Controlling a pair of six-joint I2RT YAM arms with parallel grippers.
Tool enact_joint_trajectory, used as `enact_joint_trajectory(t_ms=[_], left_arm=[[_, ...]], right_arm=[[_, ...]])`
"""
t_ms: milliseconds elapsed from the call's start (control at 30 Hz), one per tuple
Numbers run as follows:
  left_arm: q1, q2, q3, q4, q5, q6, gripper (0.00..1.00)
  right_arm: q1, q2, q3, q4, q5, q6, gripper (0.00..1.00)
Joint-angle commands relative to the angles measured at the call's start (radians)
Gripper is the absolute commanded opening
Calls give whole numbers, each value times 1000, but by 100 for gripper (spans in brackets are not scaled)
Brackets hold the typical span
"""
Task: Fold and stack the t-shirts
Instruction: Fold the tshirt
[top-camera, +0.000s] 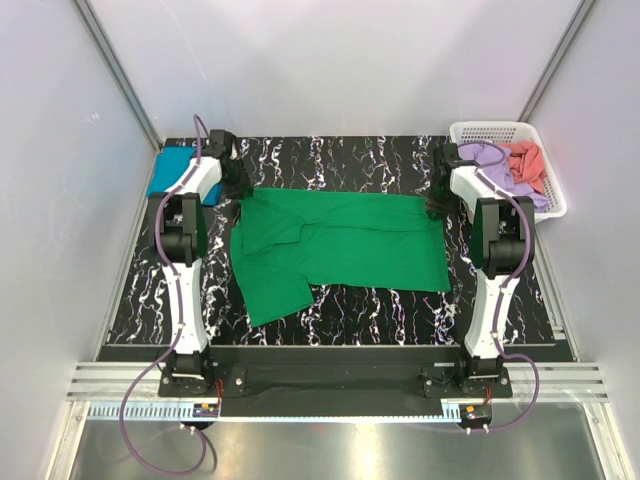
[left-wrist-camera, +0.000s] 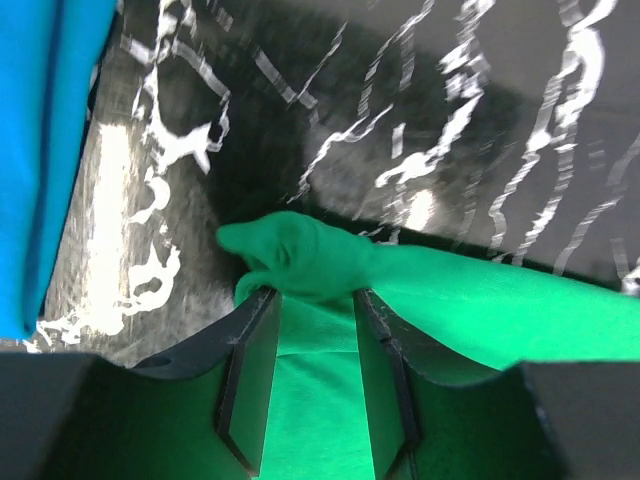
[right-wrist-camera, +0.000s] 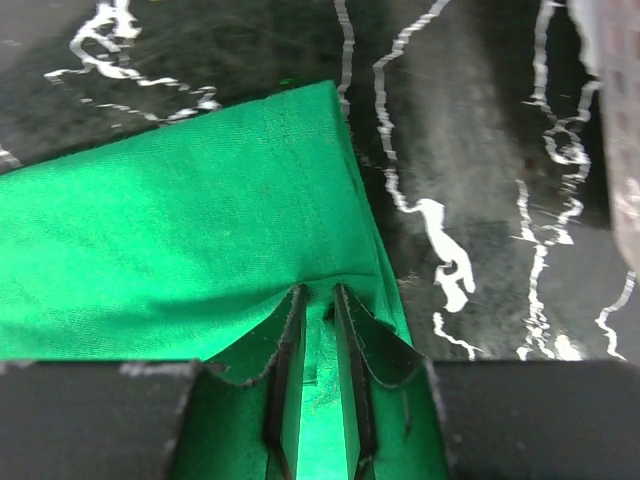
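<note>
Green tee under L tool, also R tool

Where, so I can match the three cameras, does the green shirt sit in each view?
Top external: green shirt spread across the middle of the picture.
Left wrist: green shirt at bottom centre and right, corner bunched at the left gripper.
Right wrist: green shirt fills left and bottom, edge under the right gripper.
Shared landmark: the black marbled table.
</note>
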Motion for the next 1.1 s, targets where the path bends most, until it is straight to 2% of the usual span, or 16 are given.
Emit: enact_joint_trajectory(t_ms=[0, 133, 300, 433, 467, 533, 567, 633, 667, 700, 833, 867, 900, 967, 1000, 1067], left_arm=[[5, -4, 65, -63, -64, 4, 41], [5, -78, 98, -107, -35, -8, 43], [-2, -219, 53, -173, -10, -14, 46], [-18, -427, -139, -180, -32, 18, 48], [-20, -463, -239, -195, -44, 21, 49], [-20, -542, -349, -201, -41, 15, 49], [-20, -632, -463, -198, -24, 14, 50], [-26, -725, -600, -187, 30, 12, 50], [-29, -827, -713, -205, 28, 11, 52], [-29, -872, -762, -213, 19, 6, 54], [-31, -1089, -955, -229, 70, -54, 64], [-31, -1119, -987, -226, 93, -69, 65], [-31, -1179, -1019, -212, 112, -86, 67], [-32, -1222, -1128, -180, 178, -126, 69], [-38, -1248, -1162, -152, 211, -158, 69], [-75, -1252, -1173, -155, 173, -181, 73]], right_arm=[[-7, -29, -16, -62, 115, 12, 25], [-4, -171, -52, -95, 64, 30, 27], [-5, -235, -73, -138, -5, 52, 28], [-4, -221, -113, -68, -61, 53, 28], [-5, -215, -122, -54, -72, 50, 28], [-8, -177, -115, -68, -60, 38, 28], [-14, -166, -118, -71, -59, 38, 28], [-37, -161, -133, -97, -81, 49, 29], [-39, -167, -138, -109, -72, 50, 29], [-39, -204, -144, -123, -68, 50, 30], [-39, -340, -174, -241, -89, 87, 39], [-41, -371, -194, -258, -107, 107, 48], [-39, -432, -223, -267, -141, 125, 51], [-39, -494, -343, -278, -181, 171, 61], [-39, -559, -436, -270, -181, 196, 62], [-39, -622, -521, -231, -175, 225, 64]])
